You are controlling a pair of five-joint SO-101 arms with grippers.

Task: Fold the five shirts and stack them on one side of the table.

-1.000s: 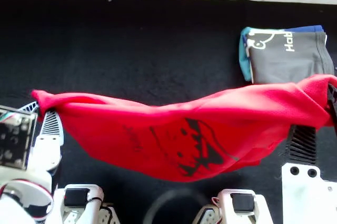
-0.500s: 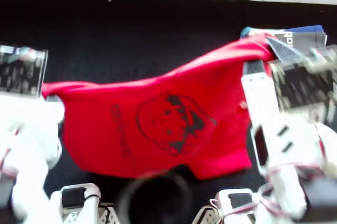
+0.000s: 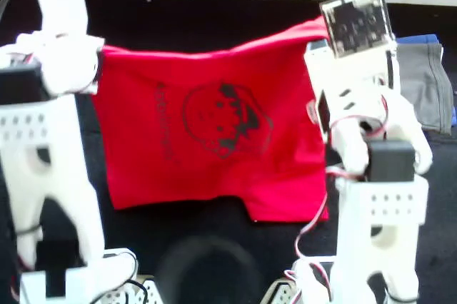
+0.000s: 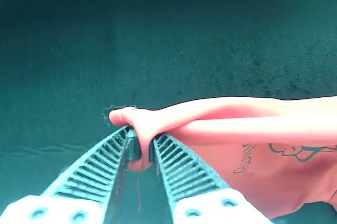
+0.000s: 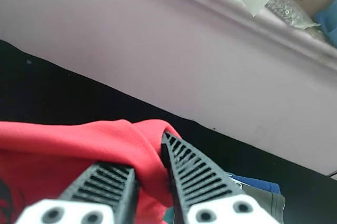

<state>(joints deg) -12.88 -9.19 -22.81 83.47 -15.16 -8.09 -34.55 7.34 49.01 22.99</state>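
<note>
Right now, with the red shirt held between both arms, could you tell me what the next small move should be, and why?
Probably lower both arms together to lay the red shirt flat on the table. The left gripper and right gripper each pinch a top corner, the shirt is spread out unfolded, and the folded stack lies beside the right arm.
</note>
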